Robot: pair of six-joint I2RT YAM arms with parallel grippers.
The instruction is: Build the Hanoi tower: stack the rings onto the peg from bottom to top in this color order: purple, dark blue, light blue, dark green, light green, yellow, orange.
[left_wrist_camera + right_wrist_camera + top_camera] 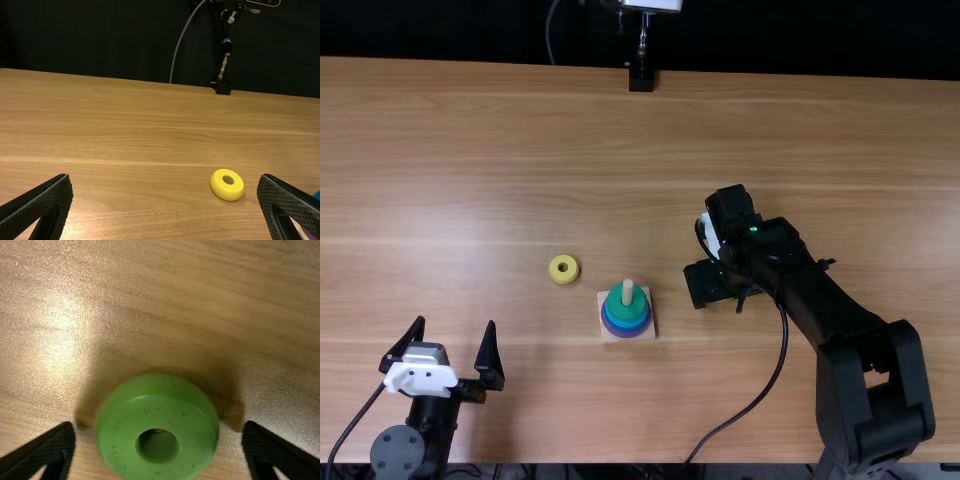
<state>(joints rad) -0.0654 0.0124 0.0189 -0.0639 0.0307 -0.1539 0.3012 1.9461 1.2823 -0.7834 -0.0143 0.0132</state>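
We've got the stack on its square wooden base point(649, 333), peg point(628, 291) poking up through it: purple ring point(626, 336) at the bottom, then dark blue ring point(626, 328), light blue ring point(626, 320), dark green ring point(616, 305) on top. Clock below is top view, centred on the stack, 12 at the table's far edge. Yellow ring point(564, 268) lies flat on the table at 10 o'clock, near the base, hole up. Right gripper point(705, 285) is between 2 and 3 o'clock, low over the table. Per the right wrist view, its fingers are spread with the light green ring point(120, 440) between them; we see a gap on both sides, so we don't have a grip. That ring is on the table, hole up. Right arm point(840, 310) runs back from there to its base around 4 o'clock, black cable point(765, 388) bowing out on its near side. Left gripper point(456, 322) is well apart from the stack at 9 o'clock, fingers wide open, pointing toward the far edge. Black stand point(641, 78) at 12 o'clock, right at the far edge of the table point(480, 150).
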